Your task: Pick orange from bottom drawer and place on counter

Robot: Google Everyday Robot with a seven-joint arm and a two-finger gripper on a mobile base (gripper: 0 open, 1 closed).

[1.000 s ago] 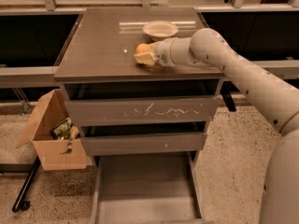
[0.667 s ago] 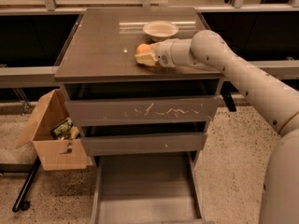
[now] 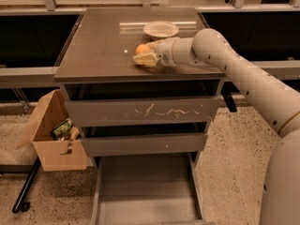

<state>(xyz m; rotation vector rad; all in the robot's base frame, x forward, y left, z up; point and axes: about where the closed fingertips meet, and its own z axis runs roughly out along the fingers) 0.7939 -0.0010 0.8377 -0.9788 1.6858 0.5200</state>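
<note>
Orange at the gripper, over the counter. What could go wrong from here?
The gripper is low over the counter with the orange at its tip. The orange is round and the counter glossy, so it might roll toward an edge once released. The bowl stands close behind the gripper; a careless withdrawal could knock it. The bottom drawer stands open and could be bumped.

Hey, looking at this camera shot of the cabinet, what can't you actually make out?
1. Camera view: the underside of the orange, hidden behind the pincer, which is low over the counter near the bowl. Whether the orange rests on the counter, I cannot tell.
2. Camera view: the front end of the bottom drawer, cut off by the lower edge.
3. Camera view: what lies in the cardboard box, too small to name.
</note>
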